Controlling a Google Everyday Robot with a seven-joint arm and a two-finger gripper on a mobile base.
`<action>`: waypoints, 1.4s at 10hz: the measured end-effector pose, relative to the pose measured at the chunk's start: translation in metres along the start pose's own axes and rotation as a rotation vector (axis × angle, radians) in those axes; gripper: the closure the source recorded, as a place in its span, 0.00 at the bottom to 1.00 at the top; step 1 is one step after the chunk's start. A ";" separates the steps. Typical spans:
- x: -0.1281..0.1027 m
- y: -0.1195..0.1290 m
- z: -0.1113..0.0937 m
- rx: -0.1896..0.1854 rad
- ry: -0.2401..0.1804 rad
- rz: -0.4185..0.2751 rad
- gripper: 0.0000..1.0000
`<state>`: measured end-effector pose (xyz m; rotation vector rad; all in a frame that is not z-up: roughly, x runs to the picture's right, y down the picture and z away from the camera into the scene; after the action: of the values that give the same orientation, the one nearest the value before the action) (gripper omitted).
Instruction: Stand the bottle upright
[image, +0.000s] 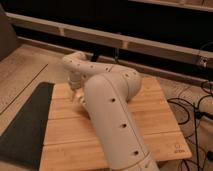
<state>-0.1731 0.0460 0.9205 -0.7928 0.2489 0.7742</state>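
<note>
Camera view: arm (111, 112) over tabletop (156, 116).
Gripper (78, 96) low, spread wide, probably to take the bottle hidden behind arm.

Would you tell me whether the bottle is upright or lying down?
Cannot tell: the arm hides the bottle. The pincer hangs low over the board's left rear, where the arm blocks the view.

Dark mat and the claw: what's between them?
In the camera view, only bare wooden tabletop separates the dark mat from the claw, which hangs near the table's far left corner.
</note>
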 end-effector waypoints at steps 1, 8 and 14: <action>0.001 0.000 0.002 -0.003 0.008 0.010 0.35; 0.008 -0.011 0.016 -0.010 0.030 0.071 0.35; -0.007 -0.003 0.031 -0.042 0.039 0.032 0.35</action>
<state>-0.1780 0.0634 0.9472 -0.8457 0.2818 0.7961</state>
